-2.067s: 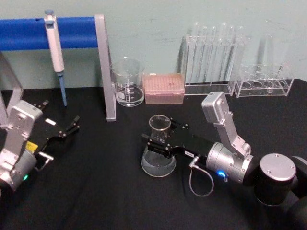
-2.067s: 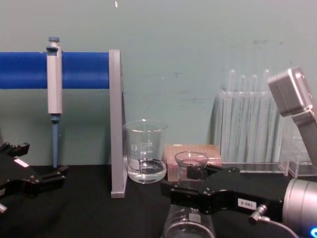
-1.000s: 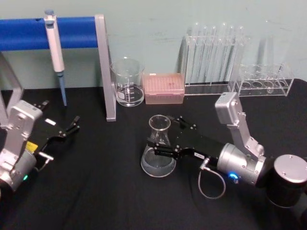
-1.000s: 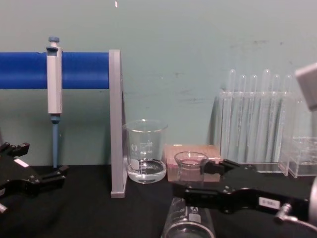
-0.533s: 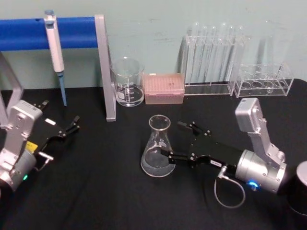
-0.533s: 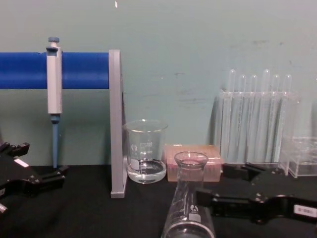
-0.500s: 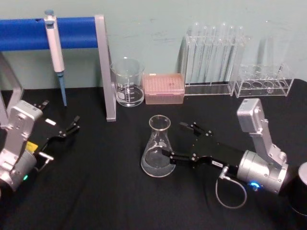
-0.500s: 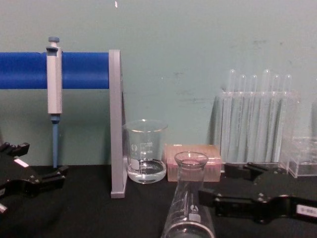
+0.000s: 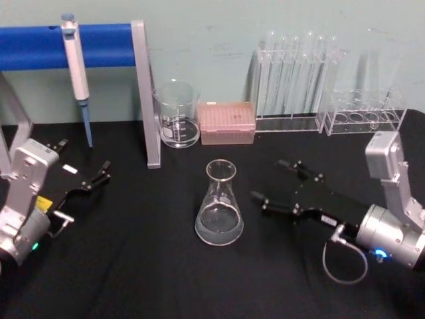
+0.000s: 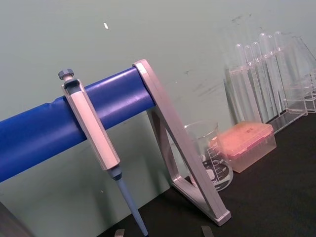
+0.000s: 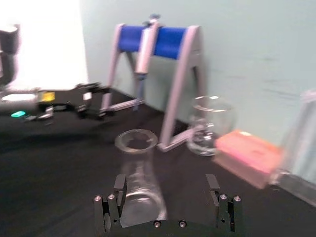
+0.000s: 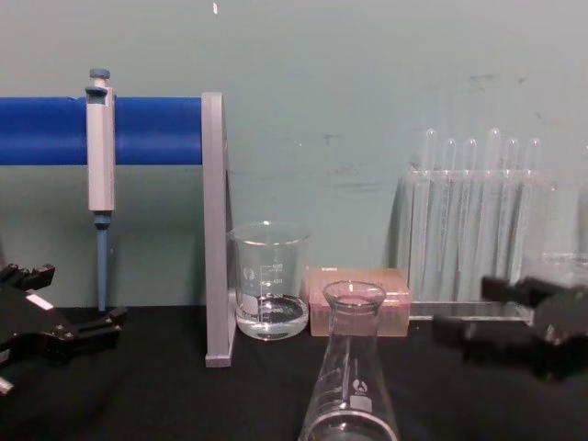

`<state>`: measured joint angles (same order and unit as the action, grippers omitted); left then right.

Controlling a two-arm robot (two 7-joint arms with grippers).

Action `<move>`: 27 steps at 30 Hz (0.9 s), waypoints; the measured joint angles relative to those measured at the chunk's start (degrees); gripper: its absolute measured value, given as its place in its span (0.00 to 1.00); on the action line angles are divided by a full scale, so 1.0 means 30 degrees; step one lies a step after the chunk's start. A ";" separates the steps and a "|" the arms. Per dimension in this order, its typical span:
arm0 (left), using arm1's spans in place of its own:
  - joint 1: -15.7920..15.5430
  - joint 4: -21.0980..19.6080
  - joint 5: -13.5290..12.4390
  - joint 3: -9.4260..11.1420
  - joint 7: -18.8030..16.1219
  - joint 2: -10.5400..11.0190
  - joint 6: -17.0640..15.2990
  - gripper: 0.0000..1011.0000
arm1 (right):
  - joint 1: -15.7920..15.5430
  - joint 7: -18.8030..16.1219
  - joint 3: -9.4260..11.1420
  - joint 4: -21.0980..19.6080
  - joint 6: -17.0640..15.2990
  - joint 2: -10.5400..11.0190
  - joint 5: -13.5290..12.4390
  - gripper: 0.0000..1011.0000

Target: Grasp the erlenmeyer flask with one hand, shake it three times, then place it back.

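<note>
The erlenmeyer flask (image 9: 219, 211) is standing upright on the black table (image 9: 146, 279), w/ a bit of clear liquid sitting in its base. It's the landmark here. Nothing is touching it.

The right gripper (image 9: 275, 181) (the hand w/ the silver wrist and grey cable) is hovering low over the table just to the flask's right, clear of the glass, fingers spread wide apart and pointing toward the flask, gripping nothing. In the right wrist view both fingertips (image 11: 120, 183) are framing the flask (image 11: 137, 177) from nearer the camera, w/ open table between them and the glass. In the chest view it (image 12: 469, 312) is showing right of the flask (image 12: 350, 381).

Behind the flask, approx. toward the wall: a glass beaker (image 9: 176, 114) w/ some liquid and a pink tip box (image 9: 227, 122) beside it. Behind and to the flask's right, test tube racks (image 9: 292, 86). Behind-left of the flask, the blue-bar stand (image 9: 99, 46) is holding a pipette (image 9: 76, 63).

The left gripper (image 9: 99, 174) is sitting idle well to the flask's left, low over the table, fingers wide apart, holding nothing.
</note>
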<state>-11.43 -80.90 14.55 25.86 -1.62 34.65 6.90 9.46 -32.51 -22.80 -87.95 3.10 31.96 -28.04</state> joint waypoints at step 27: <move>0.0000 0.0000 0.0001 0.0000 0.0000 0.0000 0.0001 0.99 | 0.0888 0.5887 0.1816 0.3120 0.0583 -0.3980 0.2633 0.99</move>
<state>-11.43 -80.90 14.55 25.86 -1.62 34.64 6.91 12.13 -14.84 -17.36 -78.59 4.85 20.02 -20.14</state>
